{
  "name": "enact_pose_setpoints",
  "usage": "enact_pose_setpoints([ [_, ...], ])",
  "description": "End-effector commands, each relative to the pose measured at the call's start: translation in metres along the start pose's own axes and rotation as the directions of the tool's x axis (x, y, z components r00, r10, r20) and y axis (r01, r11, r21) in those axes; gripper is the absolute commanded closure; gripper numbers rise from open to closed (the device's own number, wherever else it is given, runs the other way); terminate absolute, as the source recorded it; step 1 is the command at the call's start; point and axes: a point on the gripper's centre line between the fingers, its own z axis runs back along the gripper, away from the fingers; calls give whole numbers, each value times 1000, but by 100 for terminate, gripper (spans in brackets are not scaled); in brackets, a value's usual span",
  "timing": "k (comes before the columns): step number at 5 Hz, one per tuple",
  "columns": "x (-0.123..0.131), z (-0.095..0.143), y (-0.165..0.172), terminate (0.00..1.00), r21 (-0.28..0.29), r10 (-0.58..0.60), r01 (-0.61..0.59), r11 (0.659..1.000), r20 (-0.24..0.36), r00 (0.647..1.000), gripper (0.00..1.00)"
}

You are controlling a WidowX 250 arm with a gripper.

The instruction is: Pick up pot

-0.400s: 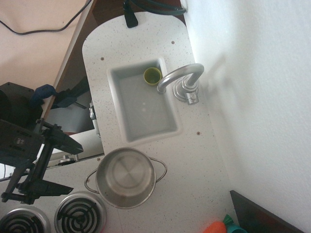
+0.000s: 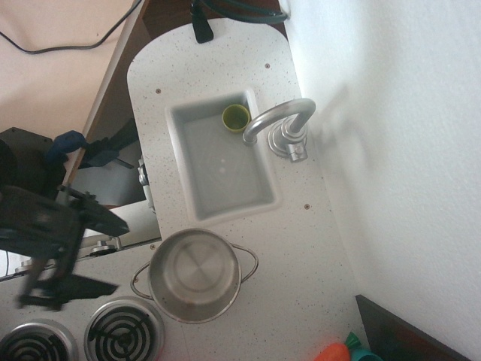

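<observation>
Open and empty, the end effector (image 2: 105, 256) hangs left of the stainless-steel pot (image 2: 195, 275), apart from it, its two dark fingers spread wide. Its body is blurred. The pot stands upright on the desk (image 2: 301, 248), below the sink (image 2: 222, 158), beside a stove burner (image 2: 122, 332). A good grasp probably takes one finger inside the rim, one outside.

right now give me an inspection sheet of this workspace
surface: white speckled countertop with a recessed white sink and two coil burners
job's things: round shiny steel pot, upright, empty, beside the burners, not gripped
clutter: small yellow-green cup in the sink corner; orange and teal item at the bottom edge
grippers: black gripper open, blurred, left of the pot, apart from it
cables: black cable on the tabletop, top left
surroundings: white wall; silver faucet
</observation>
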Motion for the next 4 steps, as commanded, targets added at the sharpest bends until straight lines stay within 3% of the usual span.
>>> enact_pose_setpoints([
  [1,8,-35,13,0,187,171,-154,970,-76,982,0],
  [2,9,-40,20,0,188,188,-169,967,-84,979,0],
  [4,-8,-62,45,0,288,214,-173,942,-116,970,0],
])
